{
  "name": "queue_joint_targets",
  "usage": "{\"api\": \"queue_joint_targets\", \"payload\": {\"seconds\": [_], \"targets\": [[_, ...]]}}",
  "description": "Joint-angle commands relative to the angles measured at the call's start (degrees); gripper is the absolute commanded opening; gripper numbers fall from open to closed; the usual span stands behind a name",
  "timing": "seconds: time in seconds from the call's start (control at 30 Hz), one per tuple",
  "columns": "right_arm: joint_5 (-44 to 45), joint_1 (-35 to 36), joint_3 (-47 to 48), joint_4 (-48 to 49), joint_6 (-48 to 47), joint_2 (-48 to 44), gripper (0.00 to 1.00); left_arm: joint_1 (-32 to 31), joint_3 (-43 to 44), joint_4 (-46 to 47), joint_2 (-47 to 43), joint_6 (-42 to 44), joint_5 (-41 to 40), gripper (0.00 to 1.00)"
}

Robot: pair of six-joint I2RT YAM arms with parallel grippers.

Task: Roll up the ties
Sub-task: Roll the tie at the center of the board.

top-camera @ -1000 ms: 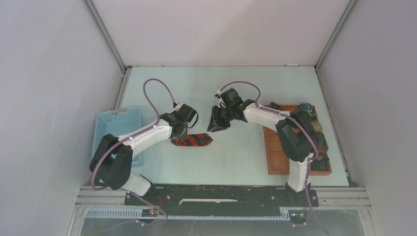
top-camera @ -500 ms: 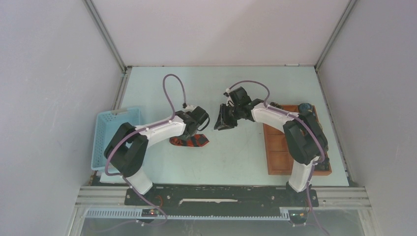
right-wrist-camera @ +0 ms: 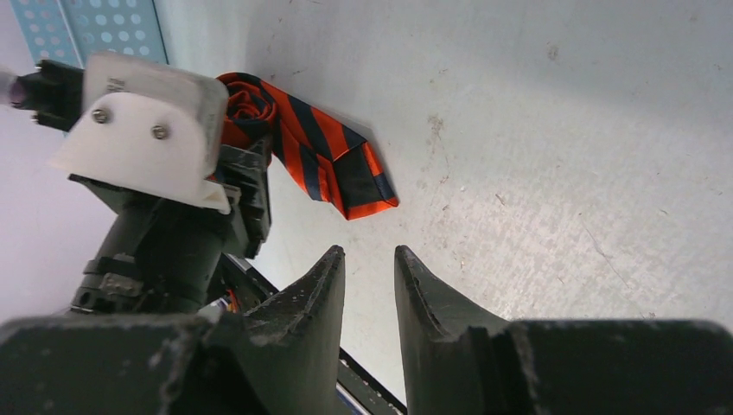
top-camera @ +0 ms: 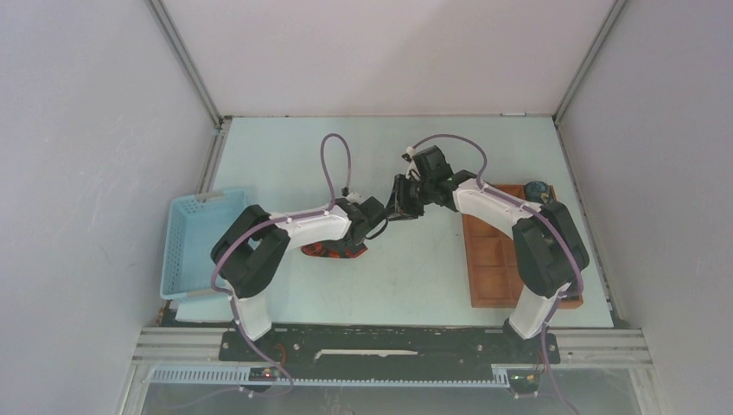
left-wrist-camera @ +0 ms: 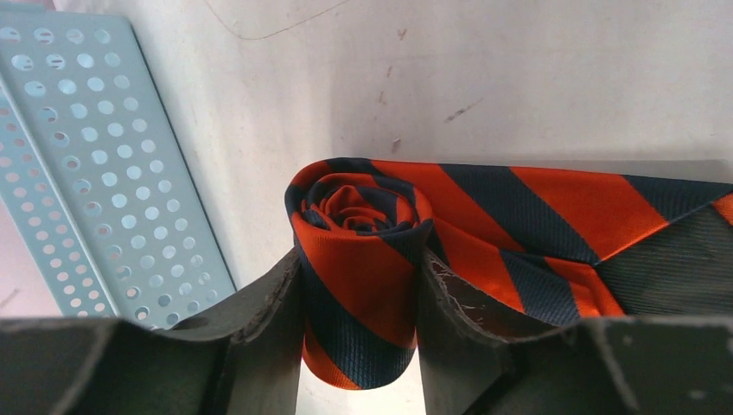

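Observation:
The red-orange and black striped tie [left-wrist-camera: 519,207] lies on the table, one end wound into a roll [left-wrist-camera: 359,233]. My left gripper [left-wrist-camera: 359,268] is opening around that roll, with a finger at each side. The flat tail runs off to the right. In the top view the tie [top-camera: 333,252] sits just below and left of my left gripper [top-camera: 367,226]. My right gripper [right-wrist-camera: 369,252] hangs above the table beyond the tie's pointed tip [right-wrist-camera: 363,194]. Its jaws are a narrow gap apart and hold nothing. It is up and to the right in the top view [top-camera: 402,203].
A light blue perforated basket [top-camera: 192,246] stands at the left, close to the roll in the left wrist view [left-wrist-camera: 95,164]. A brown compartmented tray [top-camera: 488,259] stands at the right, with a small dark rolled tie [top-camera: 539,188] at its far end. My right arm covers part of it.
My left gripper has turned with the roll, and the flat part of the tie is shorter. My right gripper has drawn back up and to the right.

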Motion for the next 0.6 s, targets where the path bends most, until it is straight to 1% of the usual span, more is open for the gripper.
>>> {"api": "queue_joint_targets", "payload": {"seconds": [0.0, 0.07, 0.3, 0.57], "targets": [[0.31, -0.39, -0.13, -0.07, -1.00, -3.81, 0.31, -1.28, 2.25, 0.64, 2.00, -3.03, 1.52, 0.52], [0.31, -0.42, -0.15, -0.29, -0.99, -4.12, 0.31, -1.54, 2.48, 0.79, 2.26, -3.40, 2.40, 0.55], [0.26, -0.50, -0.14, -0.10, -0.58, -4.77, 0.30, -1.96, 3.09, 0.64, 0.27, -3.84, 5.50, 0.61], [0.13, -0.46, -0.14, 0.41, 0.12, -5.11, 0.31, -1.97, 3.60, 0.88, -6.19, -3.46, 8.51, 0.73]]}}
